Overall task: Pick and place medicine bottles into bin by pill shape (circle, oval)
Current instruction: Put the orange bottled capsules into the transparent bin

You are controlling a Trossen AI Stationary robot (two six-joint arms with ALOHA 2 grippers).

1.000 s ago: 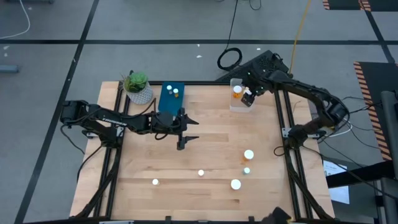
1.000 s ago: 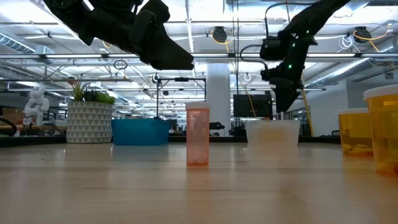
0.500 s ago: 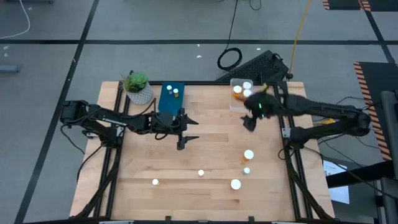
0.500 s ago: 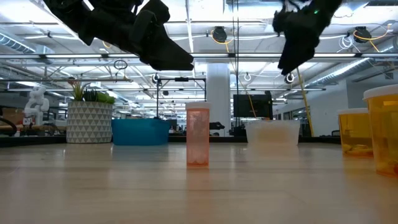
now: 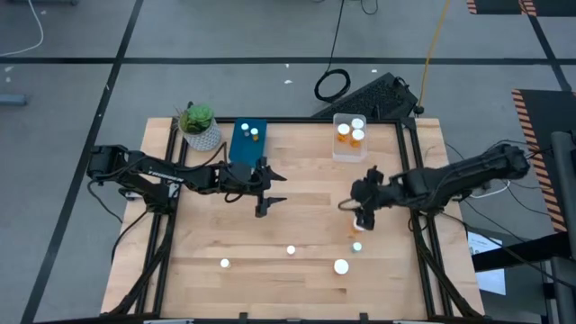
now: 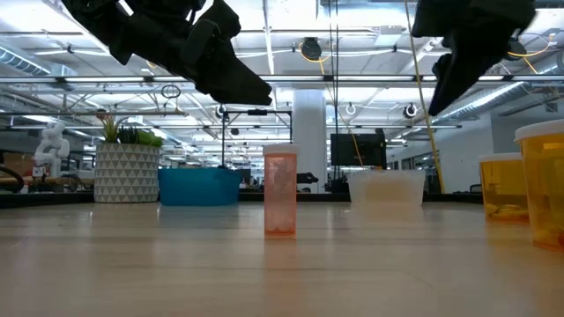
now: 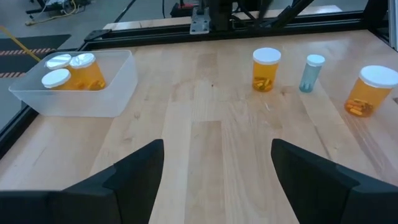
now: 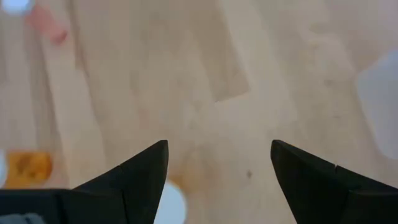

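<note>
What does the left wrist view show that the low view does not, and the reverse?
Only the left wrist view shows three orange bottles inside the clear bin and a small pale bottle. Only the low view shows the potted plant, the blue bin and a pink bottle. Both show the clear bin, orange bottles and wooden table.

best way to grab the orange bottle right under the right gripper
Come straight down with the open right gripper and close on the white cap or the body just below it of the orange bottle. It stands upright, and the small blue bottle stands close beside it.
</note>
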